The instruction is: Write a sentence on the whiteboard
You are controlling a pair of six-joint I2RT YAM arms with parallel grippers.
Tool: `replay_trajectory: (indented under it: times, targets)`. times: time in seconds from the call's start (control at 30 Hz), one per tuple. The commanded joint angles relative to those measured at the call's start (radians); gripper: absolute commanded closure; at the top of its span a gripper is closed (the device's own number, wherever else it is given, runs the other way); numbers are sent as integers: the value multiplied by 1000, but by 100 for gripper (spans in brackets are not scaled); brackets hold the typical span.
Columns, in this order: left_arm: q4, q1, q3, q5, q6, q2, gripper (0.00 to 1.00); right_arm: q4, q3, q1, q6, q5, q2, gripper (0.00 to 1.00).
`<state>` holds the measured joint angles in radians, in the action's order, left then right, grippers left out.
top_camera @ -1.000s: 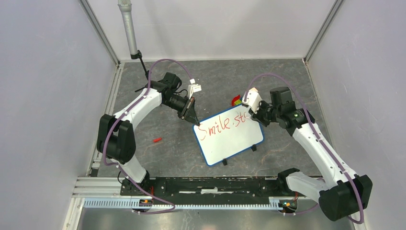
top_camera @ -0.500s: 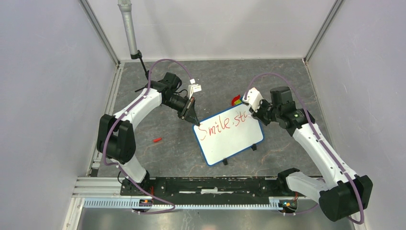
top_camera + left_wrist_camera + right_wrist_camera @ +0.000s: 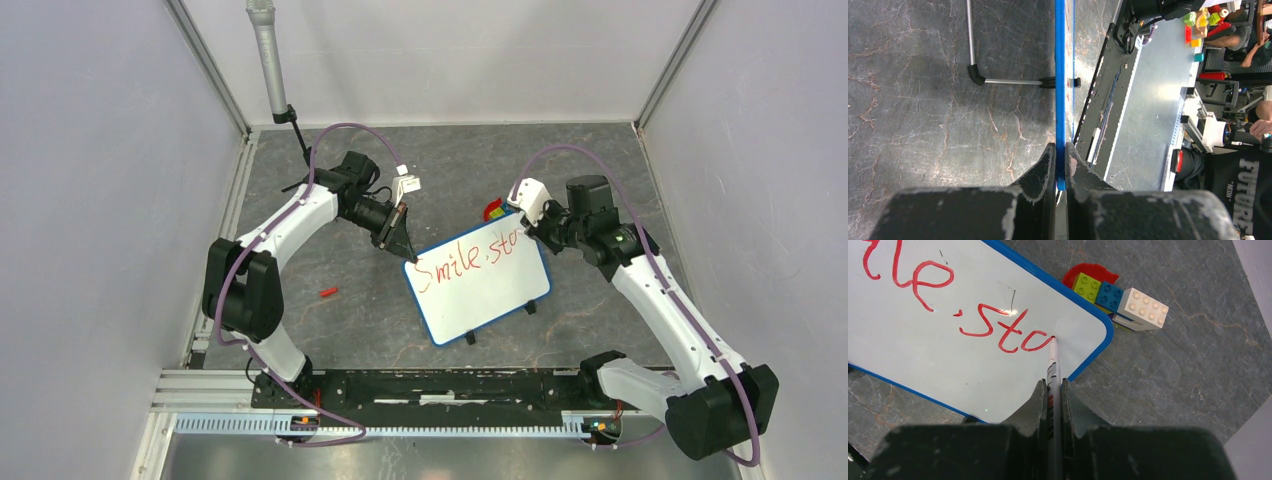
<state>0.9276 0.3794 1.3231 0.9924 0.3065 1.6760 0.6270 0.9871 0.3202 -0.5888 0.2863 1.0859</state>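
The whiteboard [image 3: 490, 295], white with a blue rim, stands tilted on thin silver metal legs with black joints at mid-table. My left gripper [image 3: 405, 250] is shut on its upper-left rim; in the left wrist view the blue rim [image 3: 1060, 100] runs edge-on between the two fingers of the left gripper [image 3: 1060, 159]. My right gripper [image 3: 528, 232] is shut on a grey marker [image 3: 1053, 372] whose red tip touches the board near its upper-right corner. The sentence [image 3: 465, 262] in red reads "Smile, sto"; the right wrist view shows its end, the lettering [image 3: 998, 332] "le, sto".
A stack of toy bricks [image 3: 1118, 297] on a red piece lies just behind the board's right corner, also in the top view as the brick stack [image 3: 494, 210]. A small red cap [image 3: 327, 293] lies left of the board. A grey pole [image 3: 268, 60] stands back left.
The right gripper has shifted a little up and toward the back with the marker, and the last red letter after "st" has grown. The left gripper and the board have stayed put.
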Motion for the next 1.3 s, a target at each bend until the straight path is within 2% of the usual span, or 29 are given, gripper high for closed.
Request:
replay_trajectory:
  times: [0.0, 0.43, 0.73, 1.27]
  targets:
    - [1, 3, 30, 6, 39, 5, 98, -25, 5, -3, -3, 1, -5, 100]
    - [1, 3, 27, 5, 40, 5, 97, 31, -45, -3, -46, -8, -34, 100]
    - [1, 4, 30, 8, 40, 6, 98, 56, 41, -2, -50, -24, -31, 100]
    - [0, 3, 23, 6, 42, 0, 98, -5, 26, -3, -44, -22, -1, 100]
